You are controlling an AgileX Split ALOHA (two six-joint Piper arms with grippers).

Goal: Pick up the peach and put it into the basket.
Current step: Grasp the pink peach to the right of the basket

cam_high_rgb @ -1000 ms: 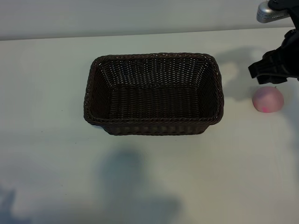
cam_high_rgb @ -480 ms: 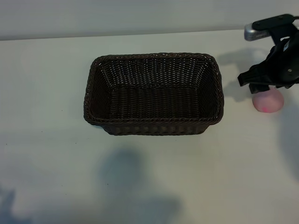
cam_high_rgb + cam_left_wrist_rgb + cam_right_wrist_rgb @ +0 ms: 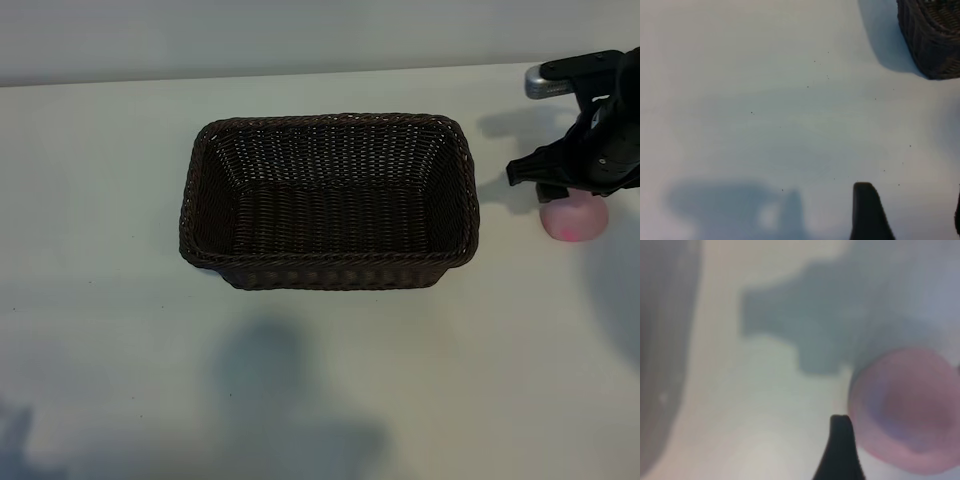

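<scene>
The peach (image 3: 573,222), small and pale pink with a redder blotch, lies on the white table to the right of the basket (image 3: 328,270), a large dark brown wicker one. My right gripper (image 3: 570,184) hangs just over the peach's far side and hides its top edge. In the right wrist view the peach (image 3: 907,410) lies right beside one dark fingertip (image 3: 840,427); the other finger is outside that view. The jaws stand open around the fruit. My left gripper (image 3: 912,202) is open over bare table, with a corner of the basket (image 3: 932,40) farther off.
The basket stands in the middle of the table (image 3: 110,330) with nothing in it. Bare white tabletop lies between the basket's right wall and the peach. A grey wall runs along the table's far edge.
My right gripper has come left and down from the table's far right edge onto the peach, now covering its top. Peach and basket have stayed in place.
</scene>
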